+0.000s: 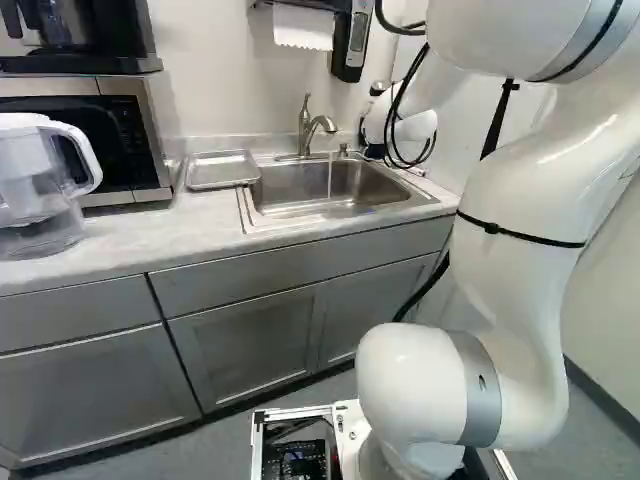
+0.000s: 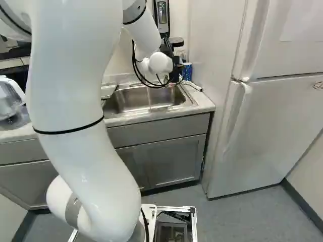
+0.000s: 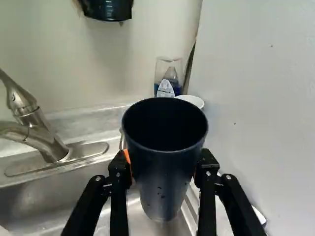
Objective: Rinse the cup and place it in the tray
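Pale walls meet behind a light countertop (image 1: 150, 232) that runs over grey cabinets (image 1: 245, 345), with a white refrigerator (image 2: 272, 106) standing beyond its right end. Set into the countertop toward that end is a steel sink (image 1: 300, 184), and at its back edge a metal faucet (image 1: 305, 125) lets a thin stream of water (image 1: 330, 175) fall into the basin. The black gripper (image 2: 175, 75) has the dark cup (image 3: 165, 179) clasped between its two fingers, one on either side, an orange pad (image 3: 127, 157) showing along one flank. Mouth up, the cup is held near the sink's right end; small spots dot its outside. Beyond it, by the wall, the wrist view shows a bottle holding blue liquid (image 3: 170, 86) and a round white lid or rim (image 3: 191, 101). Left of the sink, near the countertop's back edge, lies the shallow metal tray (image 1: 222, 170). Farther left come the microwave (image 1: 150, 135), with a black appliance (image 1: 100, 35) above it, and a clear pitcher (image 1: 40, 190) nearer the front edge. On the back wall hang a towel dispenser (image 1: 303, 27) and a soap dispenser (image 1: 351, 40).
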Controlling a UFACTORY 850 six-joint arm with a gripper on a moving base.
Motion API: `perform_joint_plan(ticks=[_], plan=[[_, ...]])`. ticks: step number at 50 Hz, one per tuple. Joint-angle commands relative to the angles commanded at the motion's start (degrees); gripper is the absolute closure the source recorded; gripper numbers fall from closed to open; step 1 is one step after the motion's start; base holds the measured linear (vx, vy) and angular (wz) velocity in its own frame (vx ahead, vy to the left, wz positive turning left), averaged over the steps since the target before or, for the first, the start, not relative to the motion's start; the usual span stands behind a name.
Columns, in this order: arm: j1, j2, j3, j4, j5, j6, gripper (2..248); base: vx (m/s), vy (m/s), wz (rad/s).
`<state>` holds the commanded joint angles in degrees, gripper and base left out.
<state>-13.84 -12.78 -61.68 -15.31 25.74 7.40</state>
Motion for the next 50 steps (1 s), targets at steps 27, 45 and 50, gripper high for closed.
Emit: perform_joint_plan(ticks=[27, 45, 50], plan=[[0.19, 0.93, 1.33, -5.50, -0.76, 0.00, 124, 0.000, 0.000, 0.000], [0.38, -0.31, 2.06, -5.43, -0.66, 0.00, 124, 0.000, 0.000, 0.000], [0.46, -0.51, 2.48, -5.43, -0.35, 0.00, 124, 0.000, 0.000, 0.000]])
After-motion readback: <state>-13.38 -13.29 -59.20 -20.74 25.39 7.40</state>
